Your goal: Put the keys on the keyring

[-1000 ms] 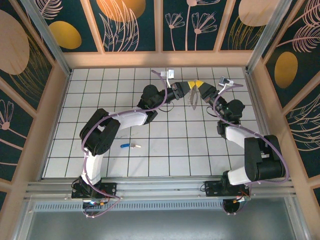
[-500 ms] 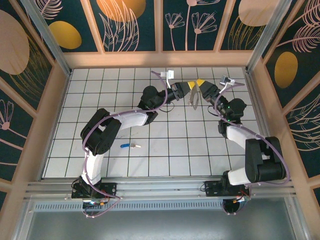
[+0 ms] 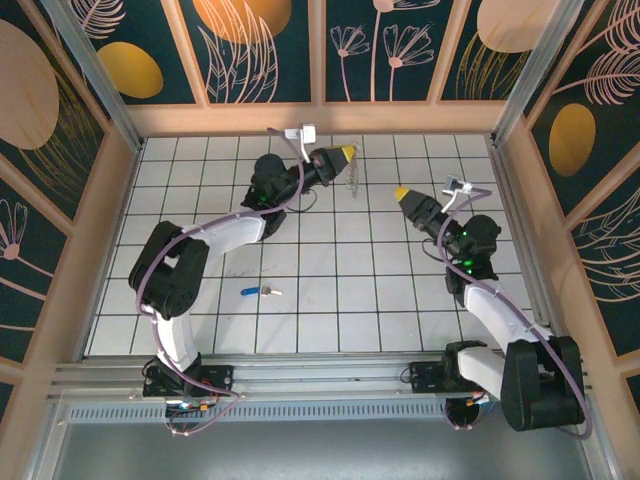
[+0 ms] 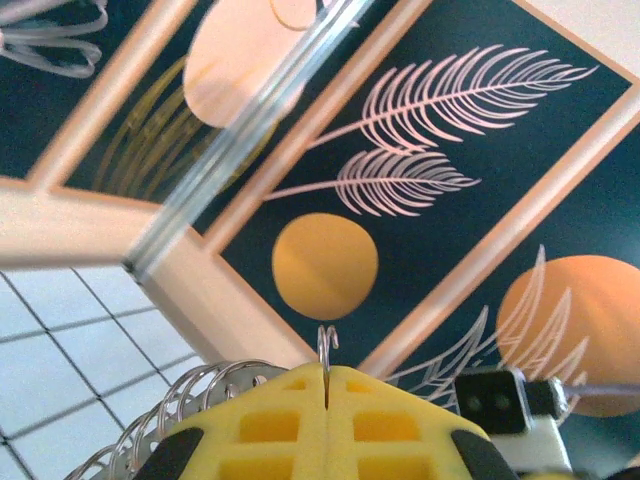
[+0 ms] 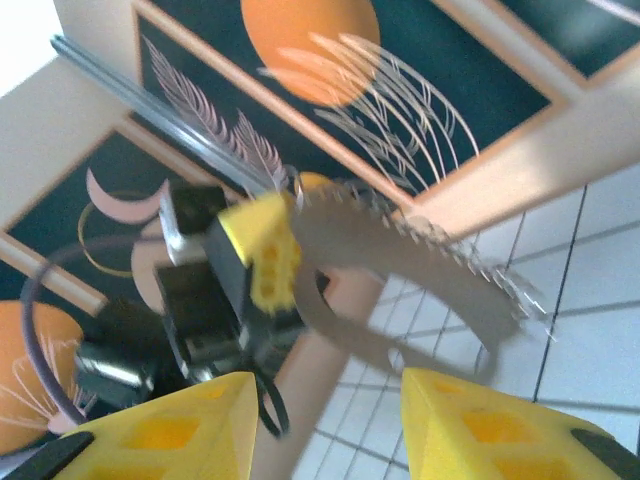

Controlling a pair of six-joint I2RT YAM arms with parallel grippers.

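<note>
The one keyring (image 5: 400, 265) hangs from the left gripper (image 3: 346, 153), which is clamped shut on it above the far edge of the surface (image 3: 400, 300). Well apart, the right gripper (image 3: 401, 191) stands partly open and empty. One blue-headed key (image 3: 260, 291) lies towards the near-left corner.
</note>
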